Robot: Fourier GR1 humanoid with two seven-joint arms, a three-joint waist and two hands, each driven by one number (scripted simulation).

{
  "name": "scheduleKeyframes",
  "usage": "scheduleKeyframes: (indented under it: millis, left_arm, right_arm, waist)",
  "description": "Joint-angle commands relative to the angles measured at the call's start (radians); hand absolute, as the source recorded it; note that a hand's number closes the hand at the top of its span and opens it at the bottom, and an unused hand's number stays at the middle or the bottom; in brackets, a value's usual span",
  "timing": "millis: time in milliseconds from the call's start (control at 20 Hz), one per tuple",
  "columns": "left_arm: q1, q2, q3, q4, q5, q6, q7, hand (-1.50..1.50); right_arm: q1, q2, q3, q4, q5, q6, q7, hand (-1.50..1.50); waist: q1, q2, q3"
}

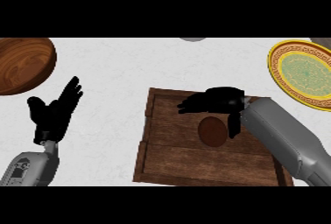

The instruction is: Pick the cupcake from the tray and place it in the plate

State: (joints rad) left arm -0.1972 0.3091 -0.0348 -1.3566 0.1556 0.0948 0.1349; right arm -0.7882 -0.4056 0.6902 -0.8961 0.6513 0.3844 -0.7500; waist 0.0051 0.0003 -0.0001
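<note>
A brown cupcake [212, 131] lies in the middle of a dark wooden tray [174, 162]. My right hand [216, 101] hangs over the tray's far part, just above the cupcake, fingers stretched to the left and thumb hanging down along the cupcake's right side; nothing is held. The yellow and green patterned plate [305, 74] sits at the far right edge, well apart from the tray. My left hand [55, 111] rests open at the left, fingers up.
A round wooden bowl [22, 63] sits at the far left. Part of a grey object [192, 39] shows at the top edge. The counter [129, 65] is white with faint marbling.
</note>
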Motion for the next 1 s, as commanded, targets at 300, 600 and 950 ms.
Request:
scheduleKeyframes:
  millis: [300,600,950]
  left_arm:
    - [0.047,-0.023,0.006,-0.066,-0.033,-0.012,0.031,0.00]
    - [0.007,0.002,0.036,-0.091,-0.008,-0.040,0.083,0.00]
    - [0.048,-0.043,0.023,-0.049,-0.061,-0.006,0.002,0.00]
  right_arm:
    - [0.055,0.055,0.026,-0.021,0.165,0.031,-0.032,-1.50]
    - [0.074,0.045,0.048,-0.014,0.193,-0.027,-0.142,1.50]
    - [0.143,0.014,0.005,-0.129,0.144,0.015,-0.119,1.50]
  waist:
    - [0.002,0.000,0.000]
    - [0.006,0.001,0.001]
    - [-0.007,-0.002,0.000]
